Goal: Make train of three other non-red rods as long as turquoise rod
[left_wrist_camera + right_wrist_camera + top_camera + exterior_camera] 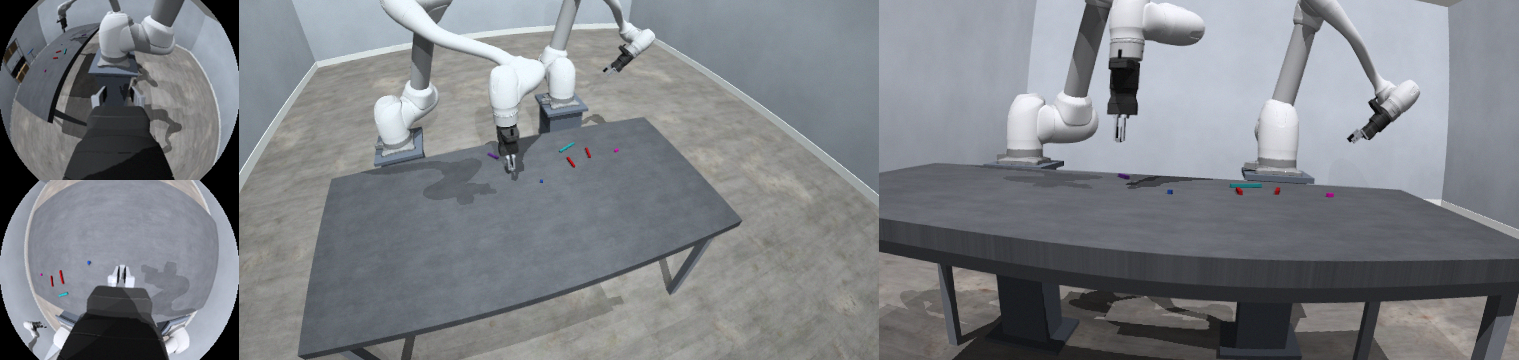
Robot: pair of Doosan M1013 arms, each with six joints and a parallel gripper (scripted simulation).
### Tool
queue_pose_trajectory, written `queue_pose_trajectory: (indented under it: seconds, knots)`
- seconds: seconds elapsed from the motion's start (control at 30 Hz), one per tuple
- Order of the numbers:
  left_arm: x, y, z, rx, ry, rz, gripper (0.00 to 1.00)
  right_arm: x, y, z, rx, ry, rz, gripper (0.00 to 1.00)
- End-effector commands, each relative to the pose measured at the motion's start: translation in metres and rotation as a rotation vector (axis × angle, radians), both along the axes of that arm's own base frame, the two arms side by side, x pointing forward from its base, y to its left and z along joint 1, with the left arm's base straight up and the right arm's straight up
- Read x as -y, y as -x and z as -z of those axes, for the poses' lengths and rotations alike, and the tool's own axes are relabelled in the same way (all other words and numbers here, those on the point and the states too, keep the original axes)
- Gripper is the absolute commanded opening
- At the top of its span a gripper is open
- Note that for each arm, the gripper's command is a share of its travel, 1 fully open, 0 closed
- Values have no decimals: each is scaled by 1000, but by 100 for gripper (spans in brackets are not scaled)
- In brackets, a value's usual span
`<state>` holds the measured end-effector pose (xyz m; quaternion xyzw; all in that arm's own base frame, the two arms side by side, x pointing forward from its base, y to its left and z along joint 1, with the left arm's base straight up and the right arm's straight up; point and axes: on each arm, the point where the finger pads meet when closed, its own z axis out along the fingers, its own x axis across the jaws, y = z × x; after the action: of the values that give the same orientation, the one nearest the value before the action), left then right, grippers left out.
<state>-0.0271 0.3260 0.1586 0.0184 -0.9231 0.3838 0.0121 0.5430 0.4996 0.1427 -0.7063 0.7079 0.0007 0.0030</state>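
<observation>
My right gripper [510, 168] [1120, 139] [122, 271] hangs high above the table's back edge, near the purple rod. Its fingers stand narrowly apart, seemingly shut on a short grey rod, which barely stands out from the pale fingers. The purple rod [493, 156] [1123, 176] lies flat near the back edge. The blue rod [541, 181] [1170, 192] [89, 263] lies right of it and further forward. The turquoise rod [567, 147] [1246, 185] [63, 294] lies near the back edge. The magenta rod [616, 150] [1330, 195] lies further right. My left gripper [610, 71] [1352, 138] [118, 91] is open, off the table.
Two red rods [571, 162] [588, 153] lie just in front of and right of the turquoise rod. The table [479, 250] [1199, 225] has its back edge close to the arm pedestals. The right arm's shadow falls across the back left part.
</observation>
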Motion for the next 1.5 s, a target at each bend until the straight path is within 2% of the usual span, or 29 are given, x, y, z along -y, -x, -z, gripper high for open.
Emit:
queue_pose_trajectory:
  seconds: [0.0,0.03,0.27,0.33,0.87,1.17,1.47]
  knots:
    - [3,2,0,-1,-3,-2,100,-21,-4,2,-3,8,36,24]
    - [3,2,0,-1,-3,-2,100,-48,-9,6,-3,8,83,24]
    - [3,2,0,-1,-3,-2,100,-119,-16,19,-3,7,203,24]
    - [3,2,0,-1,-3,-2,100,-128,-16,21,-3,7,218,24]
    - [3,2,0,-1,-3,-2,100,-127,-16,22,-1,4,220,24]
    - [3,2,0,-1,-3,-2,100,-127,-16,40,-2,6,220,24]
    - [3,2,0,-1,-3,-2,100,-127,-15,79,-3,6,220,24]
